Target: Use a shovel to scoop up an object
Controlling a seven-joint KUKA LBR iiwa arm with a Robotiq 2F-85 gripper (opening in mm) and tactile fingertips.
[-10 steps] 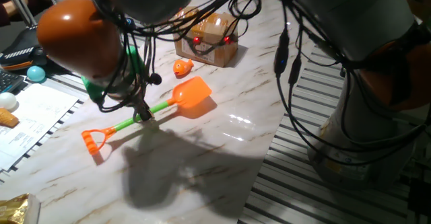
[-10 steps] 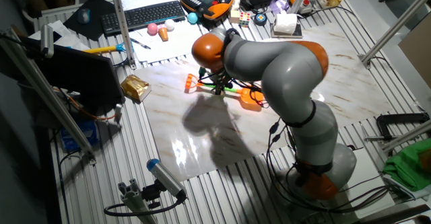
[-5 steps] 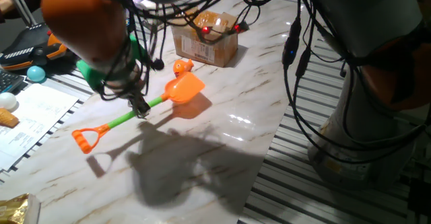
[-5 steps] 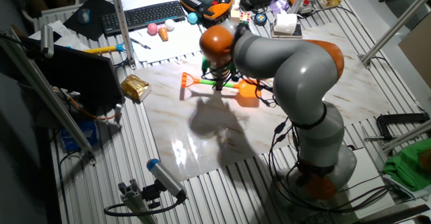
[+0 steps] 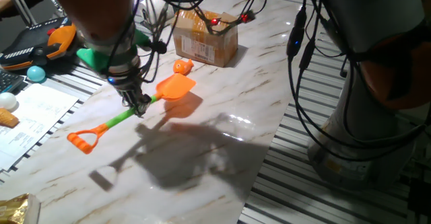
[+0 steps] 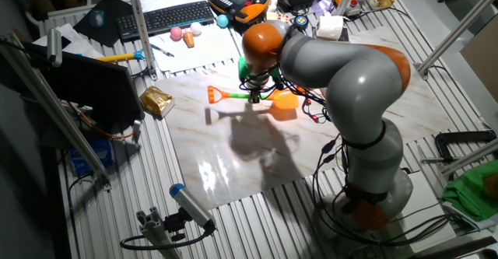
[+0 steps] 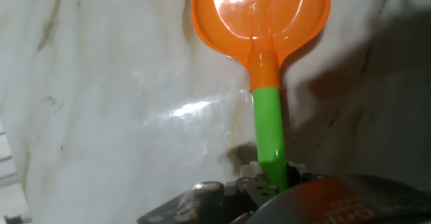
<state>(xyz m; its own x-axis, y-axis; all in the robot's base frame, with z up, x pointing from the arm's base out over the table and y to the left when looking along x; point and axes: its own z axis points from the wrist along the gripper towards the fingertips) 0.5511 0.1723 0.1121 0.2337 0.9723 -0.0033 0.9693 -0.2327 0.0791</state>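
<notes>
Shovel: broad orange blade, green shaft, orange D-loop end; frame centre-left, lifted off marble table. Gripper clenched on shaft mid-length. Object: sm. orange fish toy, just above blade, by cardboard box.

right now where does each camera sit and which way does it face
One fixed view: raised above the table's edge, looking down on the shovel, fish toy and cardboard box; arm links, cables and gripper show.
The other fixed view: high, looking down on the whole arm over the table.
Hand view: on the hand, looking along the shaft to the blade; only the jaws' base shows.
All three share the shovel.
</notes>
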